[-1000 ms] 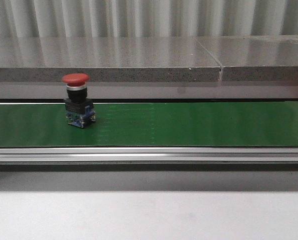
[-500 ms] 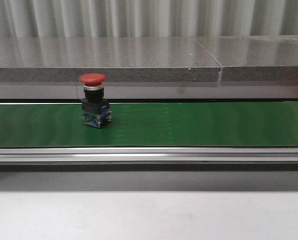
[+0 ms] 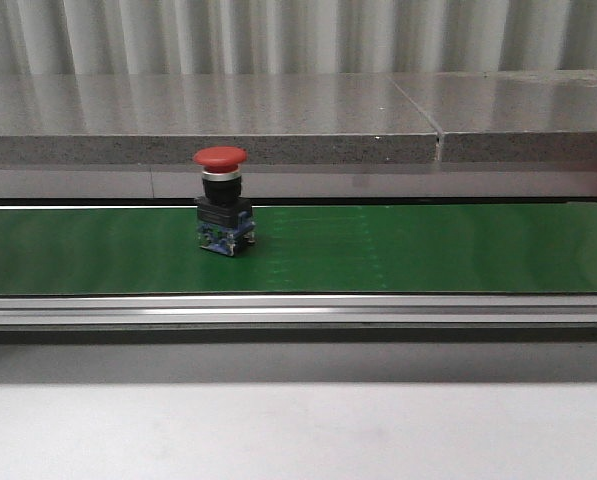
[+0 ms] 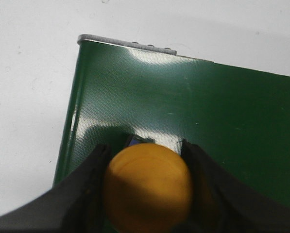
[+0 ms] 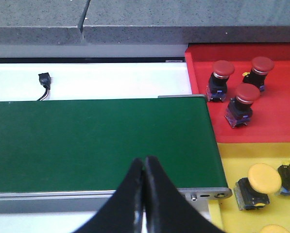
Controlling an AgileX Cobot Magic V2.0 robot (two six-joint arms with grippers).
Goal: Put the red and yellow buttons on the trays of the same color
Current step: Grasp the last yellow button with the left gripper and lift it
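A red button with a black body stands upright on the green conveyor belt, left of the middle in the front view. Neither gripper shows there. In the left wrist view my left gripper is shut on a yellow button over the belt's end. In the right wrist view my right gripper is shut and empty above the belt's near edge. A red tray holds three red buttons. A yellow tray holds yellow buttons.
A grey stone ledge runs behind the belt. A metal rail runs along the belt's front. A small black connector lies on the white surface beyond the belt. The belt's end plate sits beside the yellow tray.
The red button has travelled to the right along the belt, still upright.
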